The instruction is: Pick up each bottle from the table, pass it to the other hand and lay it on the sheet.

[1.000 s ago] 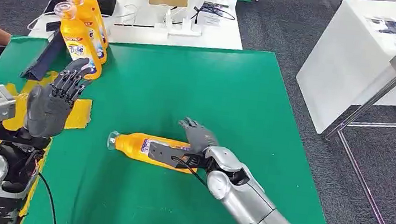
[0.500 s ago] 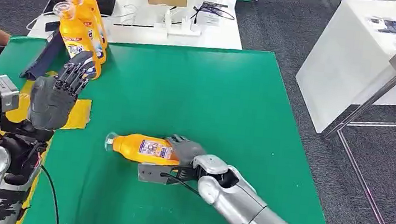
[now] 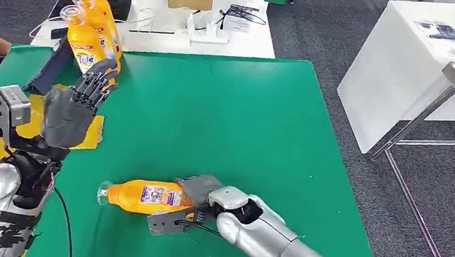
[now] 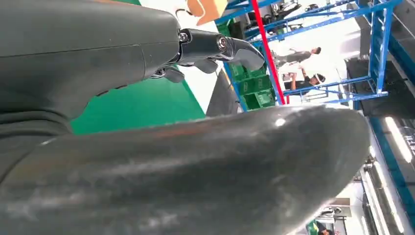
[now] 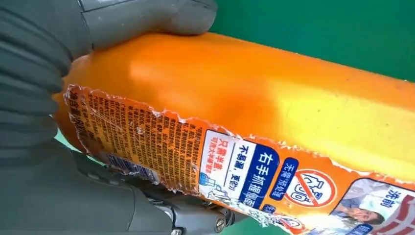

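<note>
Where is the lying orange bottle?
In the head view, the orange bottle lies sideways near the green mat's front edge, held by the right hand.

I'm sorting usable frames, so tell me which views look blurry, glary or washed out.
Head view: sharp and evenly lit. Left wrist view: the left hand is a close, soft dark mass, and the bright background behind it is washed out. Right wrist view: the bottle has soft glare, yet its label stays legible.

Silver arms, dark grey left hand (image 3: 69,117) with black fingers (image 3: 95,84), boxy wrist camera, black cables
</note>
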You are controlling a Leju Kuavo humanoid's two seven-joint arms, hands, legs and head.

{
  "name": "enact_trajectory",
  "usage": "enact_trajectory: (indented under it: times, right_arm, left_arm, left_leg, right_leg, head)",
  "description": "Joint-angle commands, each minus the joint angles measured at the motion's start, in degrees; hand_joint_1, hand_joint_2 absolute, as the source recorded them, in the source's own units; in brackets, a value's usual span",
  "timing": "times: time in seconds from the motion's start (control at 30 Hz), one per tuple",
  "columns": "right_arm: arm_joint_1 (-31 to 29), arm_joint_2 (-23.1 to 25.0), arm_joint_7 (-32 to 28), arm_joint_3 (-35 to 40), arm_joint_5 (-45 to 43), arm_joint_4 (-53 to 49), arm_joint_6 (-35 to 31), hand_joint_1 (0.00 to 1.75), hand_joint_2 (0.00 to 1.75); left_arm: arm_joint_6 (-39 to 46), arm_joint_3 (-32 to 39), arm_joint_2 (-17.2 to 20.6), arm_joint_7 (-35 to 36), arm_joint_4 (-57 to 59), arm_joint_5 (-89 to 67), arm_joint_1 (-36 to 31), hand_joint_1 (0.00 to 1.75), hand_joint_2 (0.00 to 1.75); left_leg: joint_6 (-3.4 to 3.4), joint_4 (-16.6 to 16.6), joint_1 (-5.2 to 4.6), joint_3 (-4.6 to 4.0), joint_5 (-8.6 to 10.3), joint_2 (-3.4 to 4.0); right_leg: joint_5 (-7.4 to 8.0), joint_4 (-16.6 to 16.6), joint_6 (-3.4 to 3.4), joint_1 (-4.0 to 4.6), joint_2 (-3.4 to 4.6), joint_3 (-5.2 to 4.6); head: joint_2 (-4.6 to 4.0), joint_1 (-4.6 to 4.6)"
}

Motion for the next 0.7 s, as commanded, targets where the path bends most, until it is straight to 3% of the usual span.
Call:
enact_trajectory:
  times: [0.03, 0.1, 0.17, 0.23, 0.33, 0.5, 0.53, 0.6, 0.7]
  right_arm:
    - [0.45, -5.15, 1.05, -7.69, -7.66, 3.35, -6.83, 1.75, 1.75]
    - [6.78, -5.99, 1.24, -13.61, -10.06, -6.71, -19.27, 1.75, 1.75]
    - [15.52, -6.21, 0.43, -20.64, -13.46, -20.61, -27.69, 1.75, 1.75]
    - [22.20, -5.81, -0.44, -25.34, -15.92, -32.19, -31.52, 1.75, 1.75]
    - [26.86, -6.05, -1.46, -28.21, -17.48, -42.03, -32.08, 1.75, 1.75]
    - [27.51, -5.62, -2.39, -29.26, -18.91, -44.13, -31.55, 1.75, 1.75]
    - [28.17, -4.92, -3.64, -30.47, -19.43, -50.38, -30.95, 1.75, 1.75]
    - [28.17, -4.92, -3.64, -30.47, -19.43, -50.38, -30.95, 1.75, 1.75]
    - [28.21, -4.77, -3.70, -30.48, -19.39, -49.88, -31.05, 1.75, 1.75]
  left_arm:
    - [1.91, -0.19, -1.35, 2.98, 1.70, 0.71, -1.57, 0.00, 0.00]
    - [2.18, 1.88, -0.37, 2.40, -1.17, 1.70, 2.38, 0.00, 0.00]
    - [1.80, 4.20, 0.32, 2.51, -4.17, 2.44, 7.35, 0.00, 0.00]
    - [1.22, 5.31, 0.56, 3.16, -6.80, 3.04, 10.77, 0.00, 0.00]
    - [-0.13, 6.13, 0.55, 2.76, -9.13, 4.51, 14.24, 0.00, 0.00]
    - [-0.78, 6.31, 0.14, 2.60, -9.84, 5.88, 14.90, 0.00, 0.00]
    - [-1.18, 5.12, -0.51, 4.39, -12.75, 9.51, 16.76, 0.00, 1.75]
    - [-1.18, 5.12, -0.51, 4.39, -12.75, 9.51, 16.76, 0.00, 1.75]
    - [-1.01, 4.97, -0.55, 4.52, -12.72, 9.56, 16.58, 0.00, 1.75]
  left_leg:
    - [0.07, 0.01, 0.01, 0.01, 0.06, -0.32]
    - [0.06, -0.03, -0.01, 0.04, 0.04, -0.25]
    - [0.08, -0.08, -0.03, 0.10, 0.02, -0.30]
    - [0.08, -0.07, -0.04, -0.08, 0.00, -0.42]
    - [0.17, 0.06, -0.06, -0.24, -0.07, -0.30]
    - [0.17, 0.10, -0.06, -0.19, -0.14, -0.26]
    - [0.15, 0.10, -0.09, -0.34, -0.12, -0.26]
    - [0.17, 0.13, -0.07, -0.80, 0.04, -0.45]
    - [0.14, 0.05, -0.03, -0.74, 0.05, -0.42]
  right_leg:
    - [-0.04, -0.05, -0.12, 0.05, -0.41, 0.18]
    - [0.00, -0.07, -0.06, 0.02, -0.24, 0.19]
    - [-0.02, -0.12, -0.08, 0.00, -0.19, 0.28]
    - [-0.03, -0.09, -0.09, 0.00, -0.26, 0.57]
    - [-0.13, 0.02, -0.12, 0.01, -0.15, 0.68]
    - [-0.19, 0.05, -0.15, 0.02, -0.13, 0.73]
    - [-0.16, 0.09, -0.13, 0.00, -0.14, 0.56]
    - [-0.08, 0.13, -0.09, -0.01, -0.30, 0.06]
    - [-0.05, 0.06, -0.10, 0.02, -0.31, 0.04]
  head:
    - [0.00, 0.00]
    - [0.00, 0.00]
    - [0.00, 0.00]
    - [0.00, 0.00]
    - [0.00, 0.02]
    - [0.00, 0.02]
    - [0.00, 0.00]
    - [0.00, 0.00]
    - [0.00, 0.00]
